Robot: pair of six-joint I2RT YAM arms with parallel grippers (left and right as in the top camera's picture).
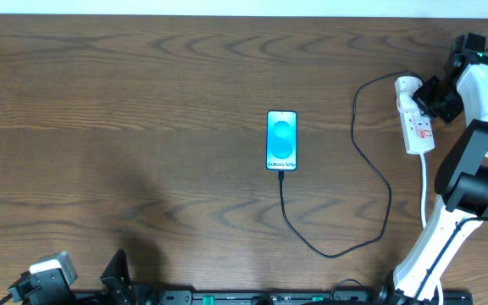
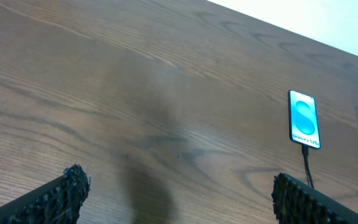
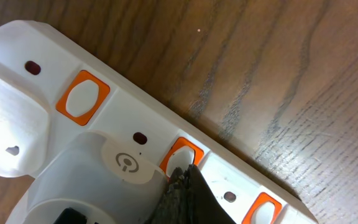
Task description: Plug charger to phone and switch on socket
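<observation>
The phone [image 1: 281, 141] lies flat mid-table, its blue-teal screen lit; it also shows in the left wrist view [image 2: 304, 119]. The charger's thin black cable [image 1: 337, 252] is plugged into the phone's near end and loops right and up to the socket [image 1: 415, 119], a white power strip at the far right. My right gripper [image 1: 435, 97] is over the strip. In the right wrist view its shut fingertips [image 3: 182, 174] touch an orange-framed switch [image 3: 180, 155], beside a white plug body [image 3: 98, 180]. My left gripper [image 2: 176, 183] is open and empty, high at the front left.
The strip's white cord [image 1: 424, 191] runs toward the front beside the right arm's base [image 1: 435, 246]. Two other orange-framed switches [image 3: 82, 98] show along the strip. The table's far edge [image 1: 227, 15] lies along the top.
</observation>
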